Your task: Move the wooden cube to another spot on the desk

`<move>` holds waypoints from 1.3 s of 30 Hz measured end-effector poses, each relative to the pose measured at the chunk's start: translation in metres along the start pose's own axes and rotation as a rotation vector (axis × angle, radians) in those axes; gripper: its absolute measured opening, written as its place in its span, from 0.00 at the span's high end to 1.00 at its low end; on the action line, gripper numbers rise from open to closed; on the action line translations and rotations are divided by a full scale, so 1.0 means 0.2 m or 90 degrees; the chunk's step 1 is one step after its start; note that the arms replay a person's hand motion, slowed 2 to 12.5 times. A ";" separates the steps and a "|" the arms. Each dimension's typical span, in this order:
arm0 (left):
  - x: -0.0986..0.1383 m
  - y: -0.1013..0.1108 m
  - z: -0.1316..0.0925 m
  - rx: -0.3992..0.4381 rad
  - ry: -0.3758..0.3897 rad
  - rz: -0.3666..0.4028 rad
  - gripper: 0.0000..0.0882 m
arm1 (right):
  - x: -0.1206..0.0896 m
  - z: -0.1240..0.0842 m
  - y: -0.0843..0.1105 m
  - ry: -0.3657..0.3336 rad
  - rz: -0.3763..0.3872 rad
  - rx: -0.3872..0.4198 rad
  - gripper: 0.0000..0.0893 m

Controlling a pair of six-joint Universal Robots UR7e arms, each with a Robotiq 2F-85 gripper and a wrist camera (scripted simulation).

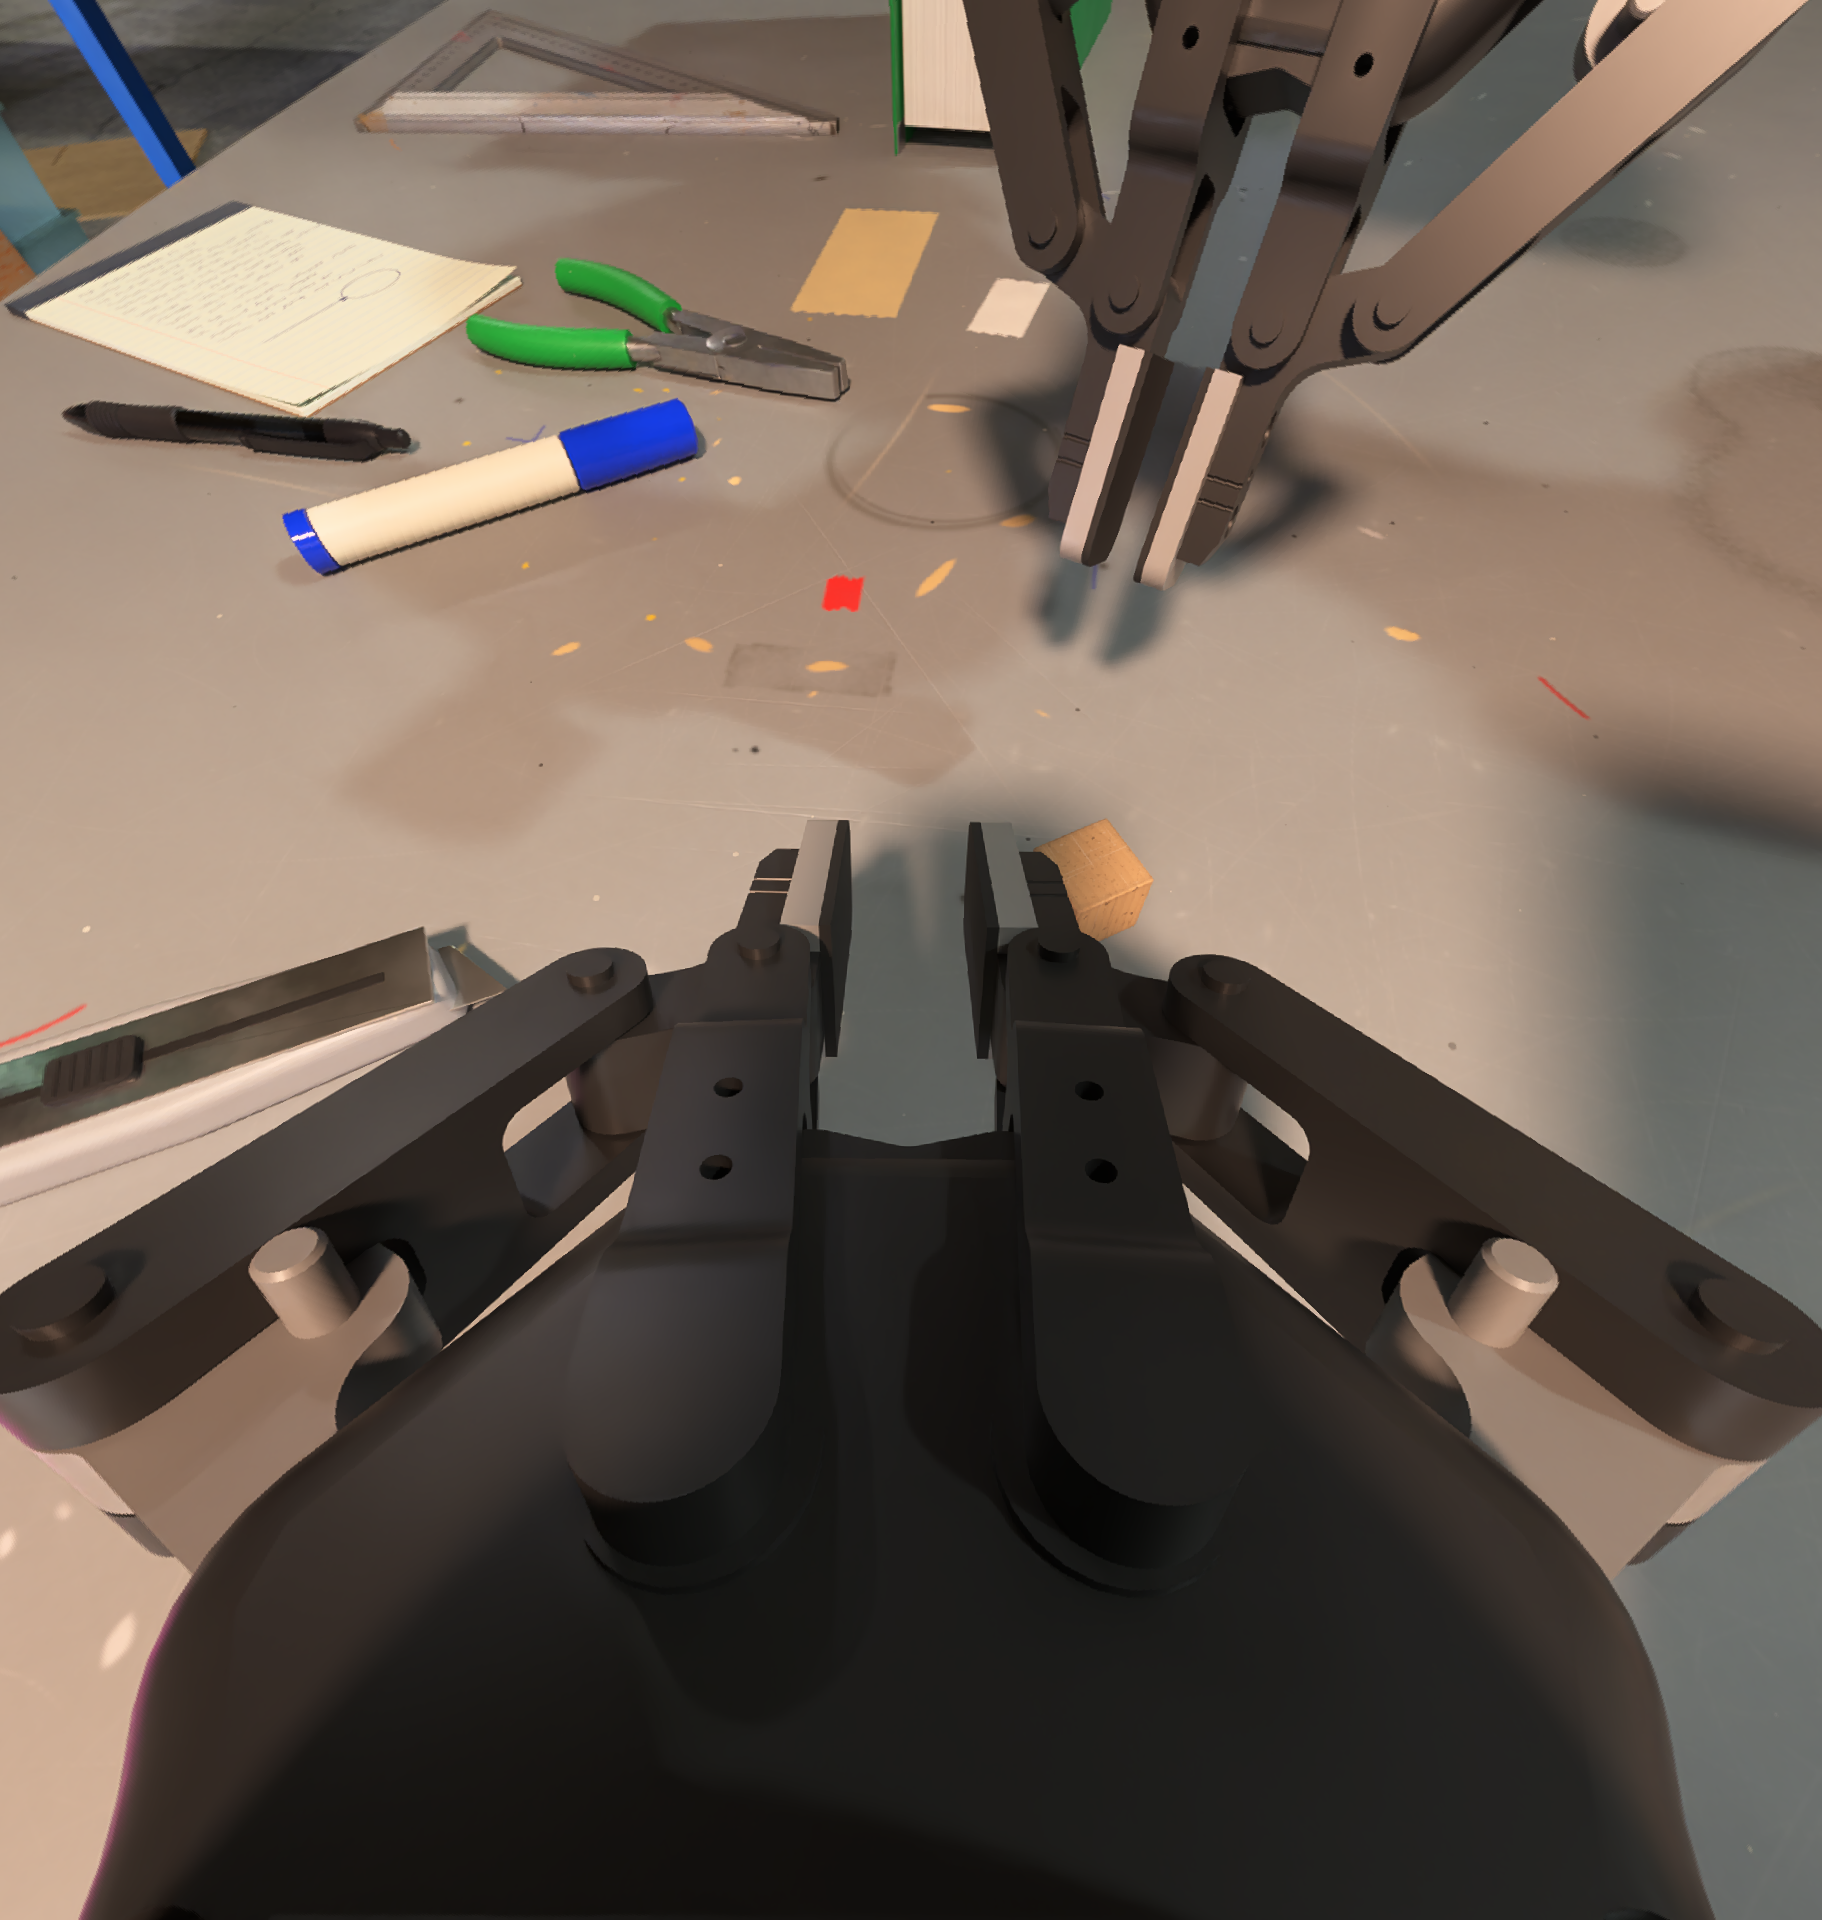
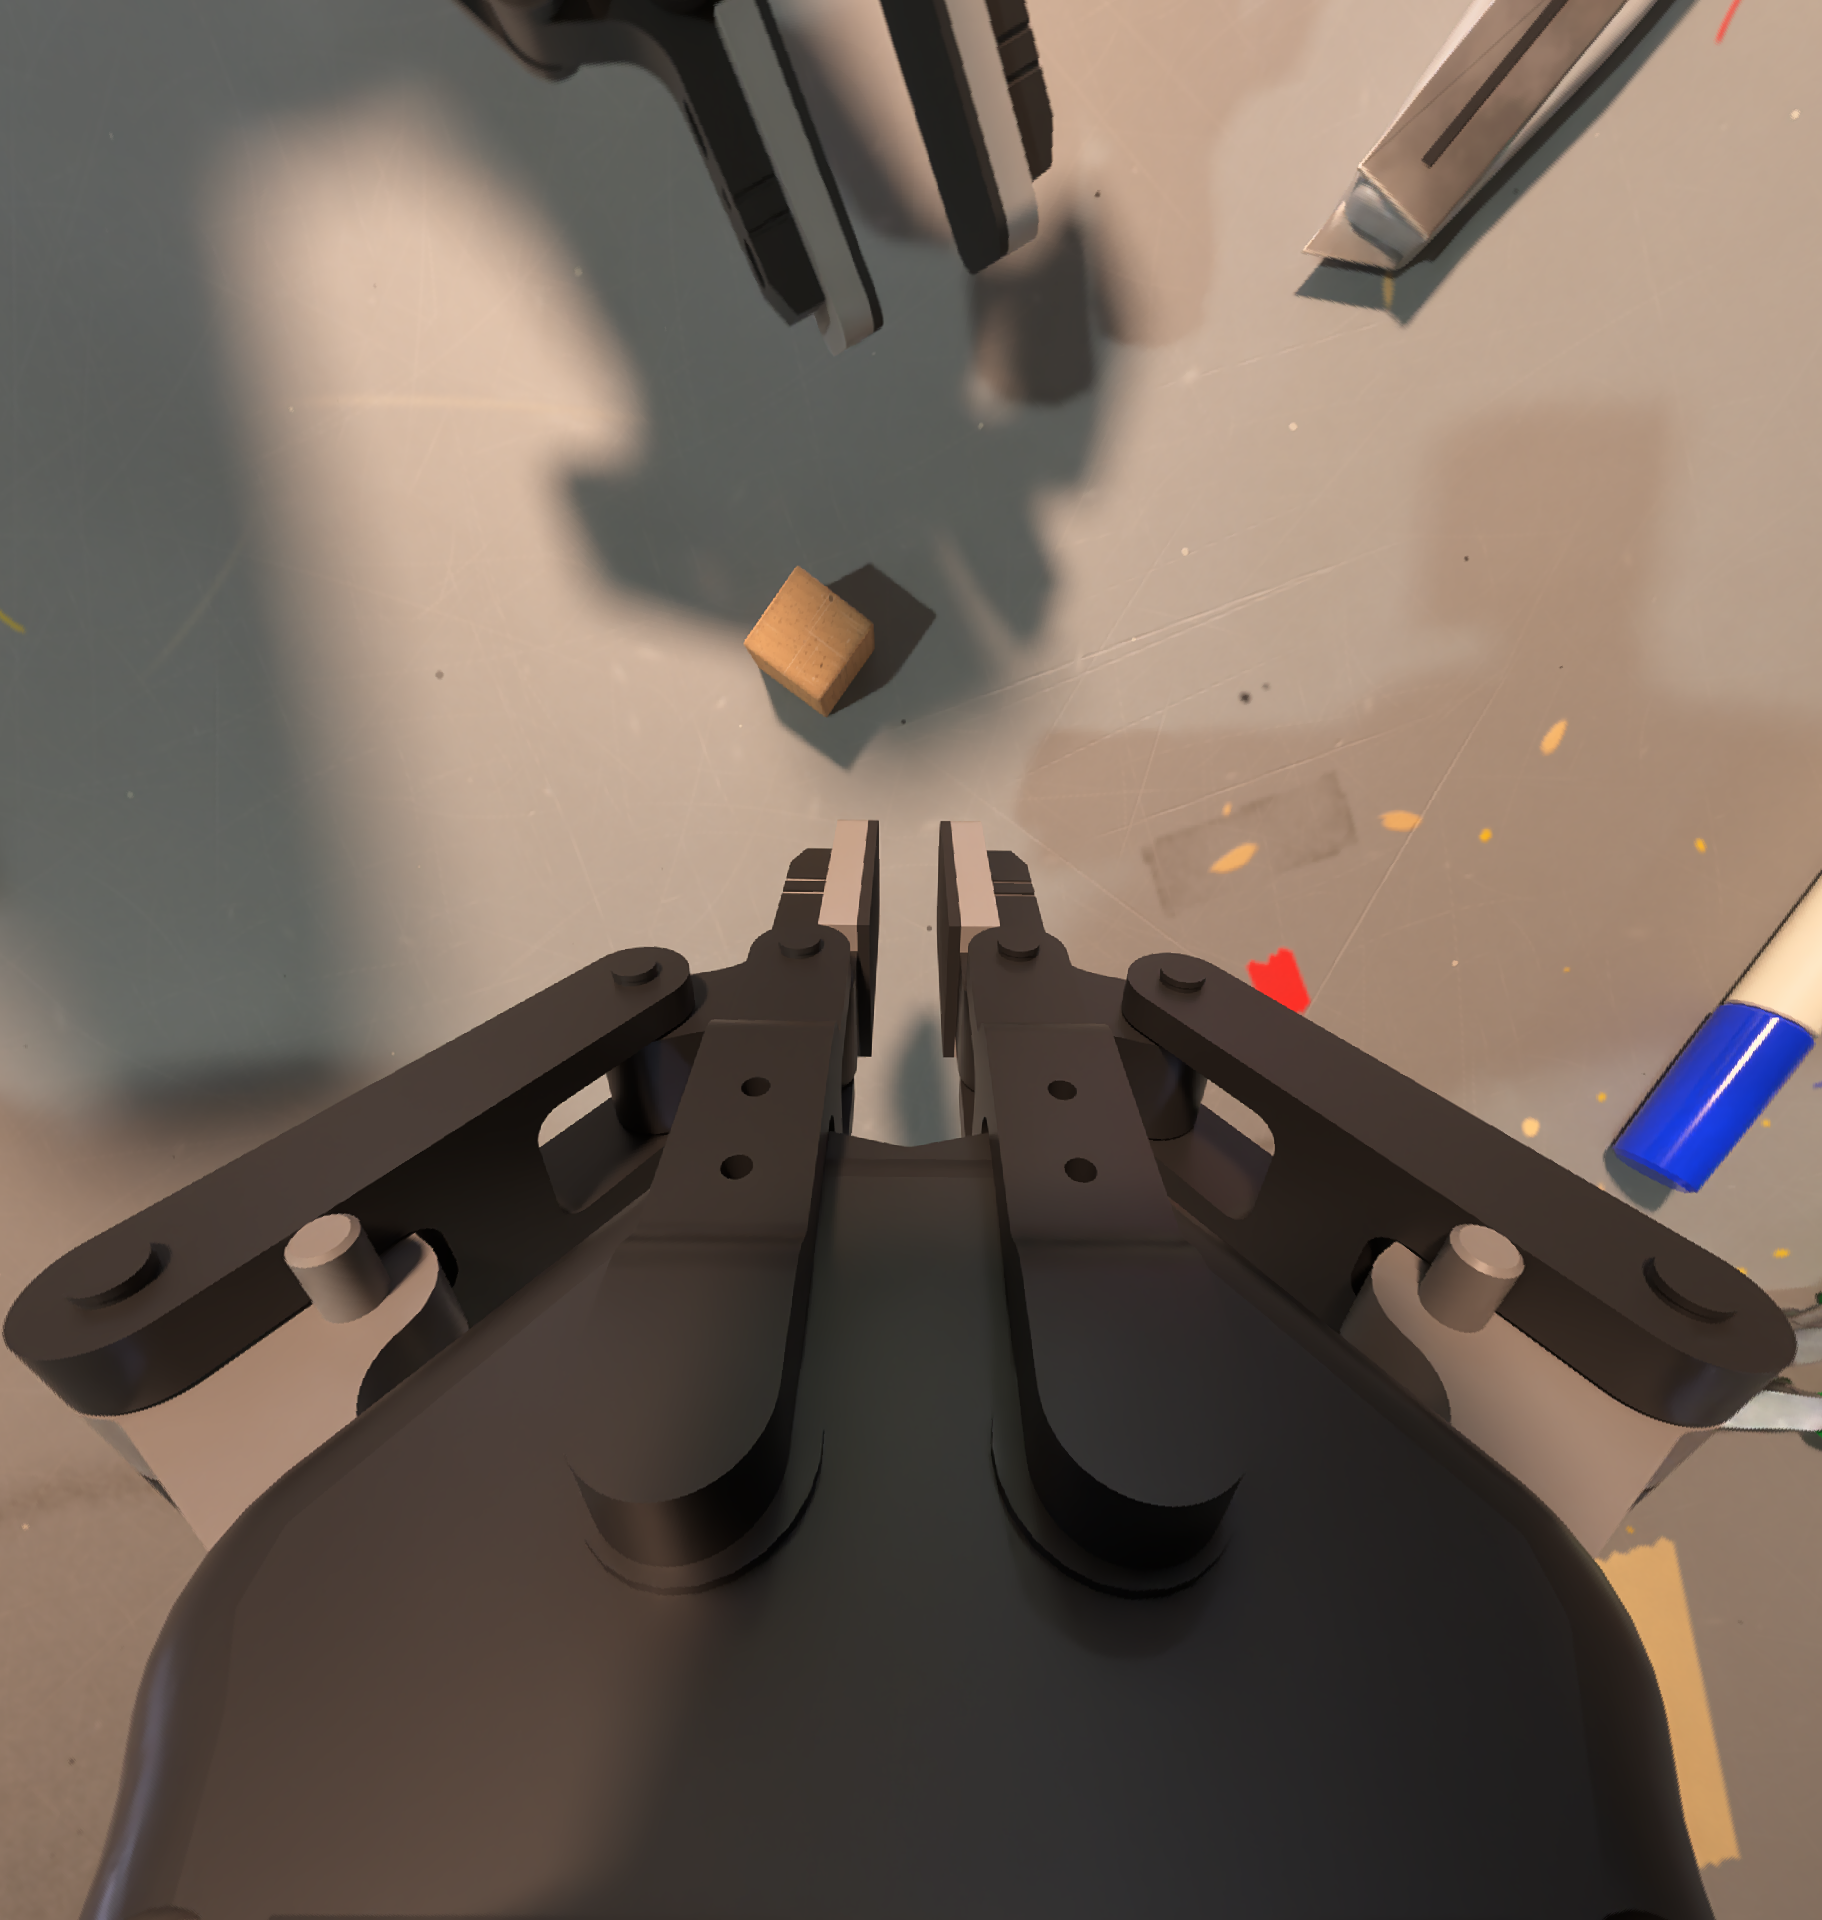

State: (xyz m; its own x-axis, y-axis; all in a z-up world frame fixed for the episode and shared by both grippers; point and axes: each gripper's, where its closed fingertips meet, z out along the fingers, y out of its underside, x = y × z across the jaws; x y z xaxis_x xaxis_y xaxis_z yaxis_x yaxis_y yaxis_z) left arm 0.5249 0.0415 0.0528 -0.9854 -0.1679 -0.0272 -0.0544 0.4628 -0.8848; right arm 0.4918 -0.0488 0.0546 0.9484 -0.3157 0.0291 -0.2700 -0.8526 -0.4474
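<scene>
The wooden cube (image 2: 808,639) is small and light brown and rests on the grey desk (image 2: 367,436). In the left wrist view the cube (image 1: 1104,878) sits just right of my left gripper (image 1: 907,842), partly hidden behind the right finger and outside the jaws. My left gripper is partly open with nothing between its pads. It hangs over the far side of the cube in the right wrist view (image 2: 928,291). My right gripper (image 2: 907,836) stands a short way in front of the cube, its pads a narrow gap apart and empty. It also shows in the left wrist view (image 1: 1120,561).
A blue-capped marker (image 1: 491,488), green-handled pliers (image 1: 658,332), a black pen (image 1: 237,428), a notepad (image 1: 273,301), a set square (image 1: 595,88) and a green book (image 1: 933,73) lie beyond. A utility knife (image 1: 190,1039) lies at the left. A red mark (image 1: 842,592) is on the desk.
</scene>
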 end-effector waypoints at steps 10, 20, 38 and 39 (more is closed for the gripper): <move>0.01 0.01 0.03 -0.021 -0.051 -0.064 0.76 | 0.02 0.03 -0.04 0.006 0.042 0.047 0.88; 0.07 0.04 0.02 -0.058 -0.118 -0.080 0.75 | -0.01 0.11 -0.08 -0.003 0.044 0.073 0.89; 0.22 0.08 0.05 -0.094 -0.150 -0.082 0.66 | -0.02 0.20 -0.11 -0.036 0.041 0.074 0.89; 0.22 0.08 0.05 -0.093 -0.153 -0.084 0.66 | -0.02 0.20 -0.11 -0.040 0.042 0.074 0.89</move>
State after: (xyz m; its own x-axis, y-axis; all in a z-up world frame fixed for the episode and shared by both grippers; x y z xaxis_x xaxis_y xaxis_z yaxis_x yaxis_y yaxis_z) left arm 0.4817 0.0319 0.0331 -0.9029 -0.4277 -0.0420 -0.2185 0.5410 -0.8121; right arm 0.5012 -0.0117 0.0280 0.9385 -0.3403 -0.0580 -0.3151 -0.7757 -0.5468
